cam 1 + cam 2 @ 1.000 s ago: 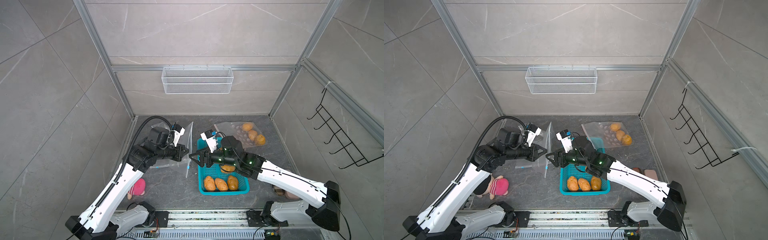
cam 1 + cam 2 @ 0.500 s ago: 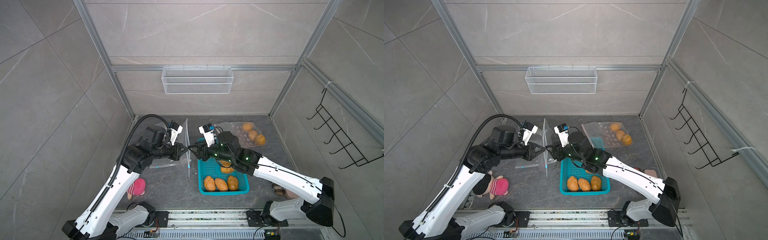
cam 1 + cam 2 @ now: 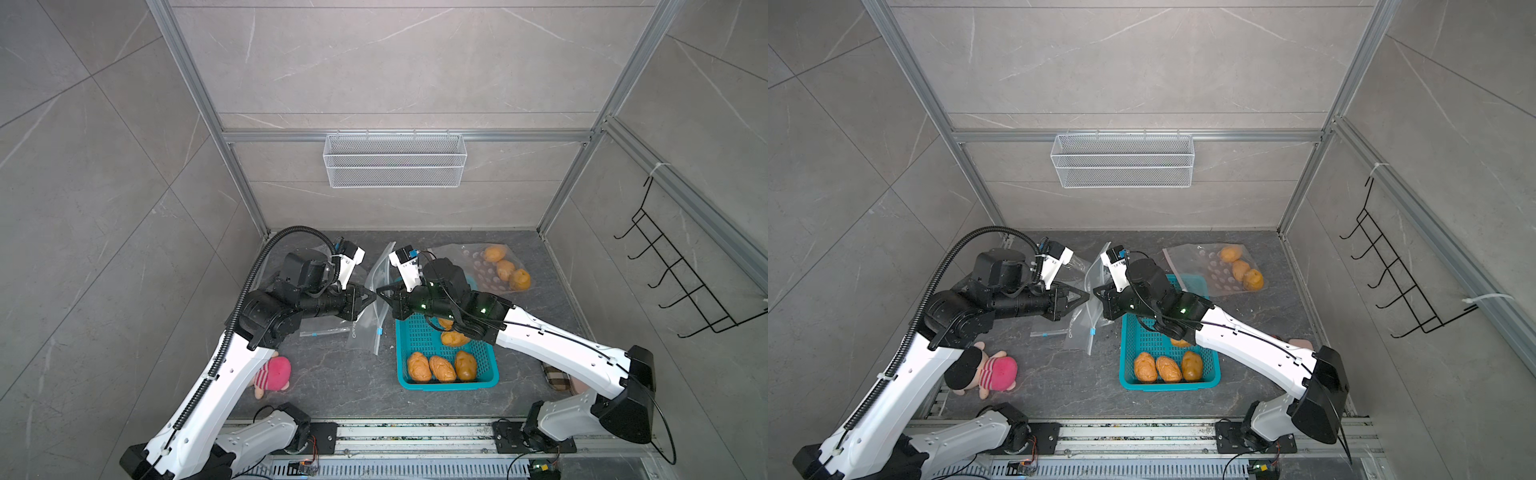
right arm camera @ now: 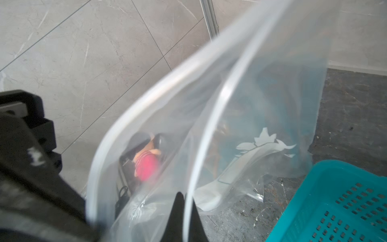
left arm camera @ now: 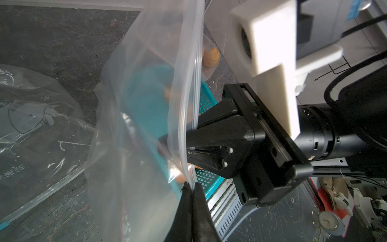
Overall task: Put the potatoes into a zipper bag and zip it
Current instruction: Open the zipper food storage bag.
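Note:
A clear zipper bag (image 3: 365,328) (image 3: 1079,328) hangs upright at the middle of the table. My left gripper (image 3: 371,297) (image 3: 1087,296) (image 5: 191,186) is shut on one lip of its mouth. Facing it, my right gripper (image 3: 381,292) (image 3: 1096,293) (image 4: 185,197) is shut on the other lip. In the right wrist view the bag (image 4: 251,104) shows its two lips standing apart. Several orange-tan potatoes (image 3: 432,368) (image 3: 1167,368) lie in a teal basket (image 3: 446,384) (image 3: 1167,386) under the right arm. Three more potatoes (image 3: 505,268) (image 3: 1239,270) lie in another clear bag at the back right.
A pink plush toy (image 3: 274,372) (image 3: 994,374) lies beside the left arm. A flat spare bag (image 3: 328,330) (image 3: 1050,332) rests on the table under the left gripper. A wire basket (image 3: 395,166) hangs on the back wall, and a black hook rack (image 3: 685,286) on the right wall.
The two grippers have come together at the bag's mouth. My right gripper, open before, has shut on the bag's lip. The left gripper has stayed shut on the bag.

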Available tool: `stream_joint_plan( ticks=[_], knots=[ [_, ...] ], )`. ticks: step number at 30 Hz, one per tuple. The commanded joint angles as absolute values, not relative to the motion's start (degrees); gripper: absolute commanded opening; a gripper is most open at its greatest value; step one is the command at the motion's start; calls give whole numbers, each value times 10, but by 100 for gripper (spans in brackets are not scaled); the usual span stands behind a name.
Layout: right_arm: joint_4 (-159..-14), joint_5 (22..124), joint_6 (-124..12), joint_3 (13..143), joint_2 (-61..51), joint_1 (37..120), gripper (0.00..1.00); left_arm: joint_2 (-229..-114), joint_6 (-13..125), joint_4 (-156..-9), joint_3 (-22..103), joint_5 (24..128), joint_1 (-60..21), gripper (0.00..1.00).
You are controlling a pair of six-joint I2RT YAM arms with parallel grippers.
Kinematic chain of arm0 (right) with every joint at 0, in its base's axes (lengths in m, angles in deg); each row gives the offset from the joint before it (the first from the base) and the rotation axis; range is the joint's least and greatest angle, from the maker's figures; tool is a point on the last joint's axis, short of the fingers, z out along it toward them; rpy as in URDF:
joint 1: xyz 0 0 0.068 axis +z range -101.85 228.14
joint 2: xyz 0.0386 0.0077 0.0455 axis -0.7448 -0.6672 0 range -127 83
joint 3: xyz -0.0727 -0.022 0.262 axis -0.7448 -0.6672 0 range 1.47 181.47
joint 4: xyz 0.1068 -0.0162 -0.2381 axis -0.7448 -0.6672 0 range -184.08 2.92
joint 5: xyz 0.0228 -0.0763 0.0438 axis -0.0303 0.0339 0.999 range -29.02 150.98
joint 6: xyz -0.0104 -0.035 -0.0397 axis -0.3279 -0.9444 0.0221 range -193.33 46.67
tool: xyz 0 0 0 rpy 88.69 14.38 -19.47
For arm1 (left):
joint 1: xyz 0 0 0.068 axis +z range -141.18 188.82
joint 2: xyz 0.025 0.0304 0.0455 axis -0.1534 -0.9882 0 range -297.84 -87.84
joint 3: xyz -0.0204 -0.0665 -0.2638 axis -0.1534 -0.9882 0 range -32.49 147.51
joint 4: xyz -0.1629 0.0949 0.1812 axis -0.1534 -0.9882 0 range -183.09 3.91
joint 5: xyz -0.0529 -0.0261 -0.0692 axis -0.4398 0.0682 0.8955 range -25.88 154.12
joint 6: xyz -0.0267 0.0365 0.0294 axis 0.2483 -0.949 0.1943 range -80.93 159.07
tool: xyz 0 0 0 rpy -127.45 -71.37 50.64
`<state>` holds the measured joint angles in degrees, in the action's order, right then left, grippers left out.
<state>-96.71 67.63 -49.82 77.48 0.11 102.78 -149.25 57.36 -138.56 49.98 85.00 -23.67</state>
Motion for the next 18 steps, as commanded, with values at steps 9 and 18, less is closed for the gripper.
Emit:
stream_joint_plan(
  ticks=[9,18],
  knots=[
    [-965,698,-496,785,-9,1038,0,-1490,593,-1419,501,789,-237,27],
    [-958,687,-488,787,-27,1044,0,-1489,616,-1359,487,845,-243,51]
  ],
)
